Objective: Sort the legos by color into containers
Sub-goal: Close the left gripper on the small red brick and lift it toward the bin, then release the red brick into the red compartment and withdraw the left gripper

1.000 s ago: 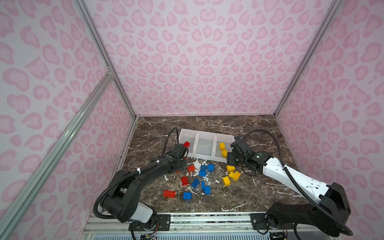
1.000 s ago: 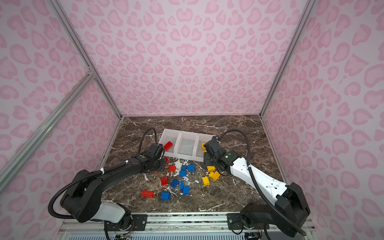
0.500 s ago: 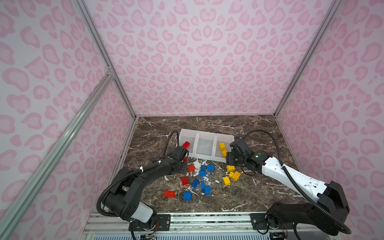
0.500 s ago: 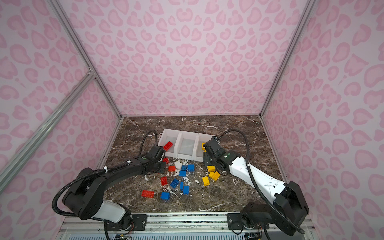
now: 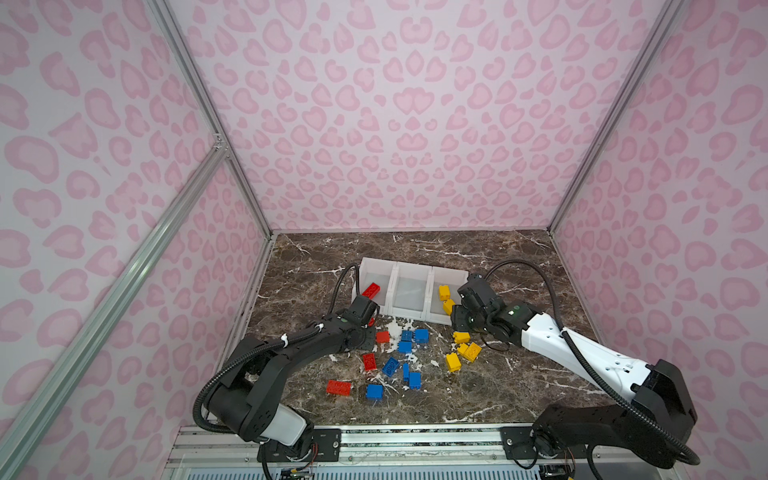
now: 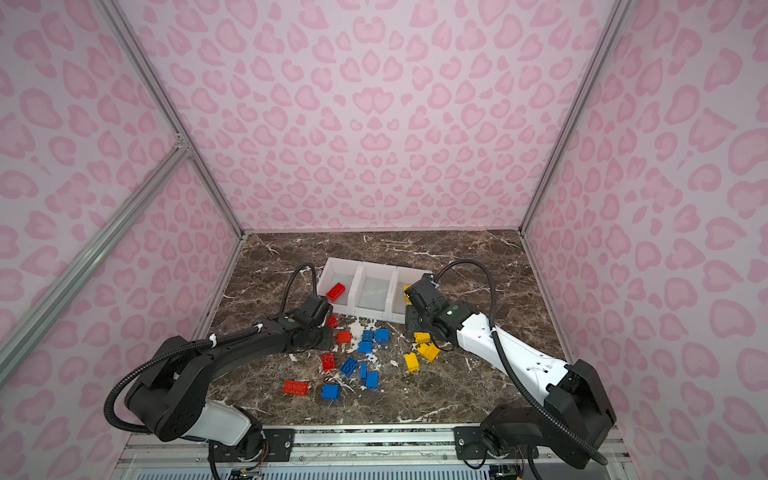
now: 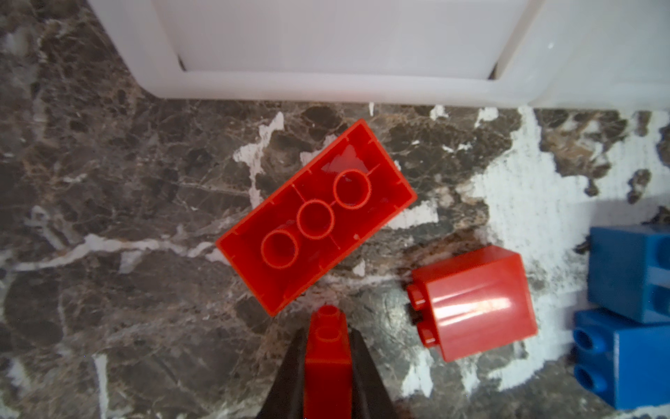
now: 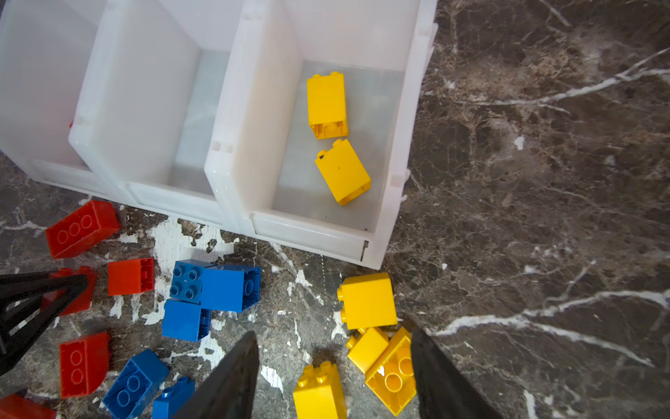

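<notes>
Left gripper (image 7: 327, 333) clamps a red brick (image 7: 328, 370); right gripper (image 8: 333, 333) stands open.

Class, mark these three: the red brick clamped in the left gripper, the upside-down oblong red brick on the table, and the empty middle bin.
Clamped red brick (image 7: 328, 366): left wrist view, smooth face beside its studs.
Upside-down red brick (image 7: 314, 218): left wrist view, middle underside tube.
Middle bin (image 8: 199, 119): right wrist view, bare floor.

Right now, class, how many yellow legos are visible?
6. Two yellow legos lie in the right-hand container; four sit on the table before it. Others may be hidden.
</notes>
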You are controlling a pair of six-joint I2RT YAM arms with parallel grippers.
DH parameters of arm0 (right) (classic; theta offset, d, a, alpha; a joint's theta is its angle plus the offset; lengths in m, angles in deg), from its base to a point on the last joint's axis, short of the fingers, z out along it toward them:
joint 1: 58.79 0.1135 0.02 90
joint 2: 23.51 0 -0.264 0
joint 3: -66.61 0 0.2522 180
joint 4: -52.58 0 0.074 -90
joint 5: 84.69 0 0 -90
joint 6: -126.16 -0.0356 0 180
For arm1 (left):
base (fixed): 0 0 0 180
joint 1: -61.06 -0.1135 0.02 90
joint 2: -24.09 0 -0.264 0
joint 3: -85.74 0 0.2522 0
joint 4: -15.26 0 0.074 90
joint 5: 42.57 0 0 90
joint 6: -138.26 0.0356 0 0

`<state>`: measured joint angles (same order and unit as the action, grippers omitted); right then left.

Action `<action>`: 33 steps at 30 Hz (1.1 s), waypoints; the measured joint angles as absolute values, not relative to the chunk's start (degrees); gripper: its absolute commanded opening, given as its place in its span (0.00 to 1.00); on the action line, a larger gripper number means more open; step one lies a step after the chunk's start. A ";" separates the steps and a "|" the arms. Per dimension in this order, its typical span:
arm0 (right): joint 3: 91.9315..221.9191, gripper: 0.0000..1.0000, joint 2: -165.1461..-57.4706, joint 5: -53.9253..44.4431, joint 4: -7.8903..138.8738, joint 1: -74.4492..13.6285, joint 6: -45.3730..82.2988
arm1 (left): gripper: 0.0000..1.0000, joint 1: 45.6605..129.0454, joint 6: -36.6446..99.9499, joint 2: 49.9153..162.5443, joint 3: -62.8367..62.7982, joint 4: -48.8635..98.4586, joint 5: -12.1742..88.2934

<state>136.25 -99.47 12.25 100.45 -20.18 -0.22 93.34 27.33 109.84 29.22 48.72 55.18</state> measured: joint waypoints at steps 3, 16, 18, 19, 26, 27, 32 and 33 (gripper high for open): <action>136.25 0.67 -99.43 12.27 100.45 -20.18 -0.22 | 0.14 93.66 27.31 108.53 29.17 48.77 55.16; 138.26 0.66 -98.66 12.34 101.41 -20.45 0.83 | 0.15 90.36 30.50 112.49 5.90 51.61 54.30; 138.61 0.65 -98.14 12.34 101.78 -20.42 1.09 | 0.15 89.40 31.59 116.90 1.66 52.20 54.26; 138.61 0.65 -97.72 12.36 102.18 -20.34 1.07 | 0.15 89.09 31.88 118.63 -0.03 52.57 54.20; 134.81 0.65 -93.72 12.38 102.64 -20.29 0.70 | 0.16 88.26 33.45 126.83 -5.86 53.79 53.26; 134.46 0.65 -93.44 12.38 102.61 -20.29 0.46 | 0.17 88.11 33.45 127.42 -6.26 53.77 53.06; 134.54 0.66 -93.15 12.43 102.64 -20.29 0.31 | 0.21 87.74 33.43 128.88 -6.65 53.77 52.34; 134.70 0.67 -93.22 12.43 102.66 -20.29 0.31 | 0.23 87.78 33.39 128.88 -6.65 53.77 51.83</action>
